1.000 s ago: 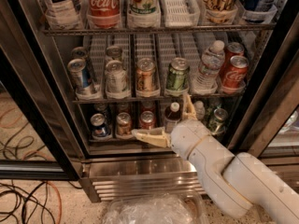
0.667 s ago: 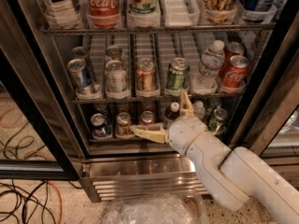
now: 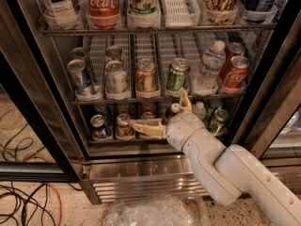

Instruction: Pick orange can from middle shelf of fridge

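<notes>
The fridge [image 3: 141, 167] stood open, showing three racks. The top shelf [image 3: 155, 30] held five large containers. The leftmost bottle [image 3: 59, 4] had letters that looked like TEA. Next to it was a red Coke bottle [image 3: 102, 1] with "Coca-Cola" in white script. The other three labels could not be read.

The middle shelf [image 3: 162, 55] held eight cans and one bottle in its white lanes:
- two blue-and-silver cans [image 3: 80, 76] in the left lane, one behind the other;
- two silver cans [image 3: 115, 76] in the next lane;
- the orange can [image 3: 146, 74], alone at the front of the centre lane, upright;
- one green can [image 3: 178, 74] just to its right;
- one water bottle [image 3: 209, 67];
- two red Coke cans [image 3: 235, 72] at the far right, front and back, with "Coca-Cola" legible on the front one.

The bottom shelf [image 3: 108, 140] held more small cans and bottles, partly hidden by the arm; their writing was too small to read.

The gripper [image 3: 157, 108] hung in front of the bottom shelf, just below the front rail of the middle shelf and beneath the orange and green cans. Its jaws were spread wide apart and held nothing. One finger pointed left across the lower cans and the other rose toward the rail.

A louvred grille [image 3: 141, 185] ran under the fridge. Cables [image 3: 19, 201] lay on the floor at near left.
</notes>
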`<control>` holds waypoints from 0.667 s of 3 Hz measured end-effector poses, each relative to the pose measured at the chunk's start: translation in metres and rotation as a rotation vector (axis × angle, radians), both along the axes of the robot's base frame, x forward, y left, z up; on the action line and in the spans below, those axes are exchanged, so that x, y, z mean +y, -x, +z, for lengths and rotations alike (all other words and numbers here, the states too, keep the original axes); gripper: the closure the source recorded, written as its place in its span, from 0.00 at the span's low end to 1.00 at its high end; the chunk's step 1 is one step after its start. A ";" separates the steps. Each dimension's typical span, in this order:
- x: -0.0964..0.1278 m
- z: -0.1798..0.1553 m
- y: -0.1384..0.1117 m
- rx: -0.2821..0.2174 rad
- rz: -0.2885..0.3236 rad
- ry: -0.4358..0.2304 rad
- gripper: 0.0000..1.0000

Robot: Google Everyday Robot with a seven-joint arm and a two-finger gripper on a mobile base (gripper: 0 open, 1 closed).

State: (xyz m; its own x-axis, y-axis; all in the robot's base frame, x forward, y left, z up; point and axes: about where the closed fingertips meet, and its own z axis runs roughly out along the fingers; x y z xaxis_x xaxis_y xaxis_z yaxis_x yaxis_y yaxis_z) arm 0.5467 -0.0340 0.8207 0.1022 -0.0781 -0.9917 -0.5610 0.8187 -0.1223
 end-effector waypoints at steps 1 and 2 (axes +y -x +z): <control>0.000 0.000 0.000 0.000 0.000 0.000 0.24; 0.000 0.000 0.000 0.000 0.000 0.000 0.19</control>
